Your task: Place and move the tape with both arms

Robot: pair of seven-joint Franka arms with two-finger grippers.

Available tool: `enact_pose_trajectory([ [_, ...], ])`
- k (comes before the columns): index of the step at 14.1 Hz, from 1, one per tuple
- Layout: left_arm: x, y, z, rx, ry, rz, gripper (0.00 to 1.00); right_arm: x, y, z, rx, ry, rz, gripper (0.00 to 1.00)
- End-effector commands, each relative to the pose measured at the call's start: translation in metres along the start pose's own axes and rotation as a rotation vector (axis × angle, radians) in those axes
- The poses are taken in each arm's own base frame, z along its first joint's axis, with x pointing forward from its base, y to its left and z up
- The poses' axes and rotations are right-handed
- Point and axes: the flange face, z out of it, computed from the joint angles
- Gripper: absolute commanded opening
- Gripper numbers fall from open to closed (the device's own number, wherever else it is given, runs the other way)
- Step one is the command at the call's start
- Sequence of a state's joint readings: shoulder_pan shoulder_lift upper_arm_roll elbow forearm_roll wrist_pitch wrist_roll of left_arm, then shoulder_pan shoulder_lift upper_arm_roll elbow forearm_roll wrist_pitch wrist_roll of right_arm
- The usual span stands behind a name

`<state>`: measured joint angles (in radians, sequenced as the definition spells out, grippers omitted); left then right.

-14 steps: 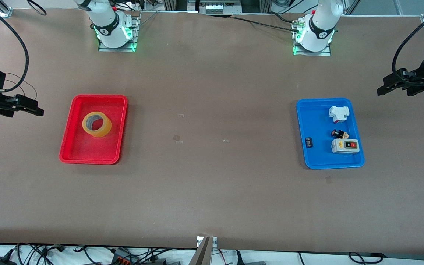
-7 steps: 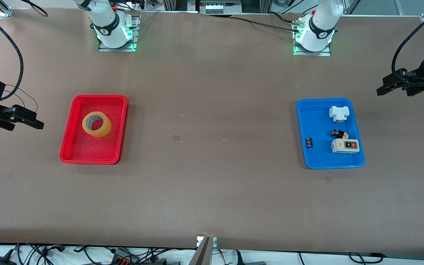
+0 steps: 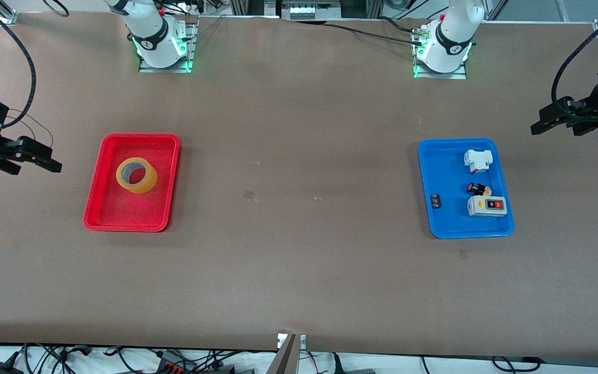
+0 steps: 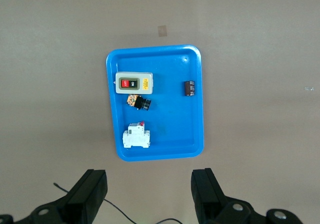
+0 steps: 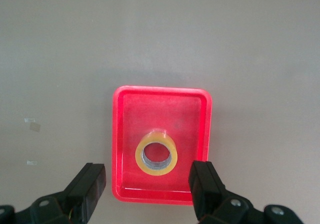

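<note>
Well apart from both spread-jawed grippers, the glossy yellow tape roll (image 3: 136,175) lies flat in the smooth red plastic tray (image 3: 103,208). Right gripper (image 3: 34,156) hovers beside that tray; left gripper (image 3: 553,120) waits near the blue tray (image 3: 444,223).

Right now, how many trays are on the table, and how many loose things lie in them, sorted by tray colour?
Trays: 2, red tray and blue tray
In red: 1, tape
In blue: 4, switch box, white breaker, black button part, small black block
Total: 7
</note>
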<state>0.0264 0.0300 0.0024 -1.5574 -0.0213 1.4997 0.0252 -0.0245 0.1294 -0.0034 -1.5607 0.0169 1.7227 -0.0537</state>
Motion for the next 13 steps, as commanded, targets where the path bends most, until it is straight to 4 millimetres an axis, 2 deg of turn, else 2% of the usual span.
enact_pose_trajectory([
  [1, 0.001, 0.001, -0.008, 0.015, 0.006, -0.005, 1.00, -0.043, 0.001, 0.004, -0.012, 0.022, -0.020, 1.00],
  [5, 0.001, 0.001, -0.006, 0.015, 0.003, -0.005, 1.00, -0.046, 0.000, -0.006, -0.002, -0.005, -0.005, 1.00],
  [11, -0.001, 0.000, -0.006, 0.015, -0.003, -0.007, 1.00, -0.052, 0.001, -0.007, -0.008, -0.039, -0.015, 1.00],
  [13, 0.000, 0.002, -0.005, 0.015, -0.005, -0.004, 1.00, -0.056, 0.003, -0.015, -0.007, -0.028, -0.009, 1.00],
])
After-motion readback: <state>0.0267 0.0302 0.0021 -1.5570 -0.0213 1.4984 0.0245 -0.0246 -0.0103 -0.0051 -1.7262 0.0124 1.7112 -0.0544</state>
